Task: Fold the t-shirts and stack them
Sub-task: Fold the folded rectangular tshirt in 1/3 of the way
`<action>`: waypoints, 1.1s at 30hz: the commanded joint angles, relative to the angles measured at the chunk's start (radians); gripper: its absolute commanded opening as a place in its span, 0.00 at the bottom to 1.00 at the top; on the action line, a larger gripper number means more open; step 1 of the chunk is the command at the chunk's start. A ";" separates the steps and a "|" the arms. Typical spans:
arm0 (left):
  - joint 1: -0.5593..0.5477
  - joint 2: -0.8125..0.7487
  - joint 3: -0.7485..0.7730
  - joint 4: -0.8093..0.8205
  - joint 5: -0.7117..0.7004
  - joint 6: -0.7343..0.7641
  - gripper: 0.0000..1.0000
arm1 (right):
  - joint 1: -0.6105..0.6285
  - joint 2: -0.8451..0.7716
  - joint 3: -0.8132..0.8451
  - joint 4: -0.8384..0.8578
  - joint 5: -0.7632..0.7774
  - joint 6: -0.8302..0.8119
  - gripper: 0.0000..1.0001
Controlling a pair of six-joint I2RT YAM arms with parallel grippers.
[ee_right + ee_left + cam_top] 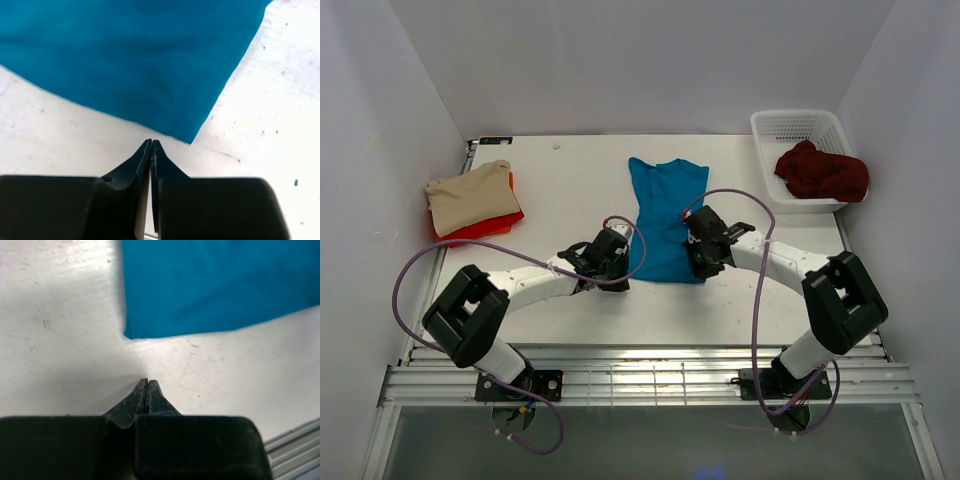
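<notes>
A teal blue t-shirt lies flat in a long narrow shape at the table's middle, collar away from me. My left gripper is shut and empty just short of the shirt's near left corner. Shut and empty too, my right gripper hovers just short of the near right corner. In each wrist view the closed tips sit over bare table a little before the cloth. At the far left a folded beige t-shirt rests on a folded red one. A maroon t-shirt is bunched in the basket.
The white lattice basket stands at the far right corner. White walls close in the table on three sides. A metal rail with both arm bases runs along the near edge. Purple cables loop off each arm.
</notes>
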 commanded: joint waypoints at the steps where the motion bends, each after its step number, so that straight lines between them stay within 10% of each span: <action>1: -0.039 -0.110 0.032 -0.016 -0.036 -0.024 0.00 | 0.015 -0.106 0.062 -0.061 0.049 0.032 0.08; 19: 0.017 0.264 0.348 0.271 0.097 0.154 0.00 | -0.043 0.152 0.289 0.139 0.061 -0.048 0.13; 33: 0.012 0.241 0.210 0.339 0.133 0.087 0.00 | -0.161 0.316 0.384 0.183 0.092 -0.132 0.10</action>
